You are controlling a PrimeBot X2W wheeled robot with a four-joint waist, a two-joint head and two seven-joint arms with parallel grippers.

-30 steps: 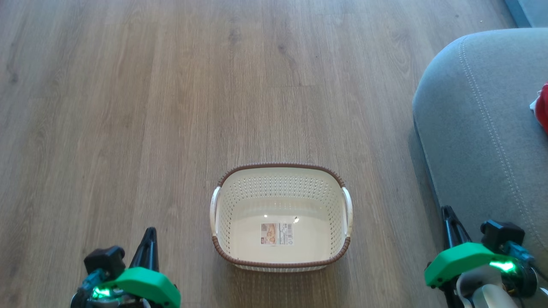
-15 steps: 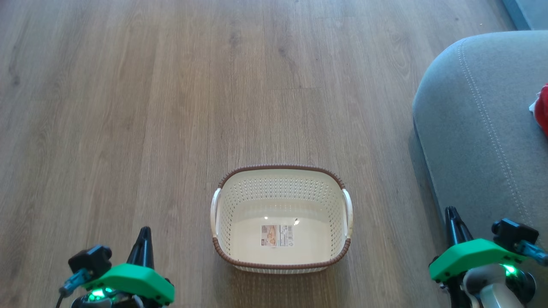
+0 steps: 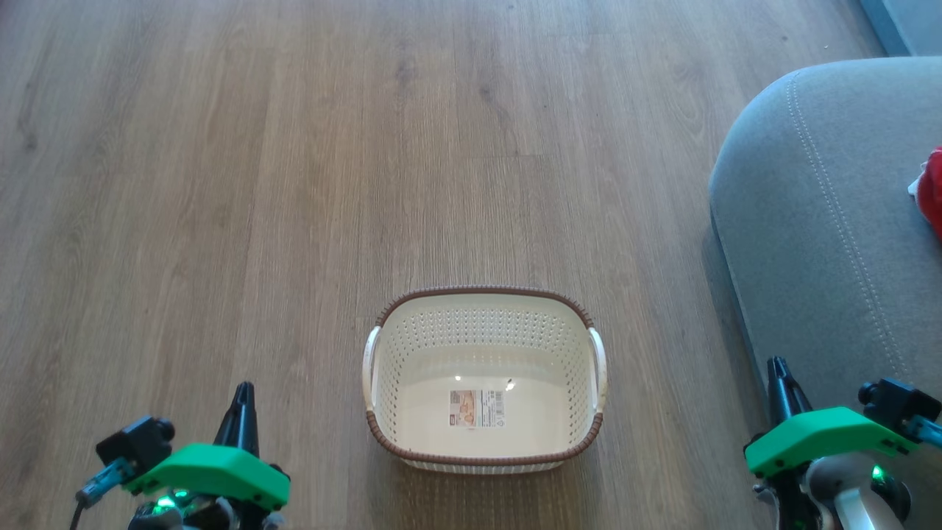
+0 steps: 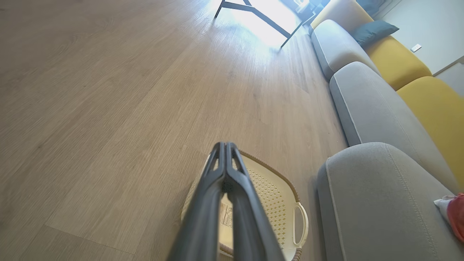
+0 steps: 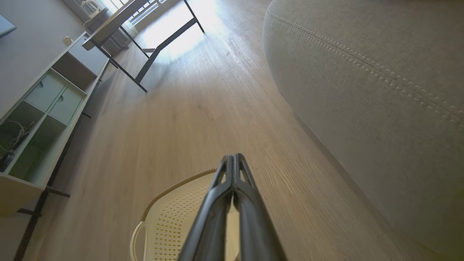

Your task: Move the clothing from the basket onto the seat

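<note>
Clothing (image 3: 935, 193): lying on the seat (image 3: 809, 243).
Basket (image 3: 482, 290): standing on the floor (image 3: 294, 184).
Left gripper (image 3: 243, 387): hovering, jaws together.
Right gripper (image 3: 778, 363): hovering, jaws together.

The right gripper (image 5: 232, 157) rises from 6 o'clock, fingers pressed together tip to tip. The basket (image 5: 170, 217) sits on the wood floor (image 5: 181, 127) at 7 o'clock, perforated wall and one white handle visible. The seat (image 5: 362, 90) occupies 1 to 4 o'clock, stitching line evident. Table legs (image 5: 156, 54) stand at 11 o'clock, and a shelf unit (image 5: 43, 108) at 9 o'clock.
</note>
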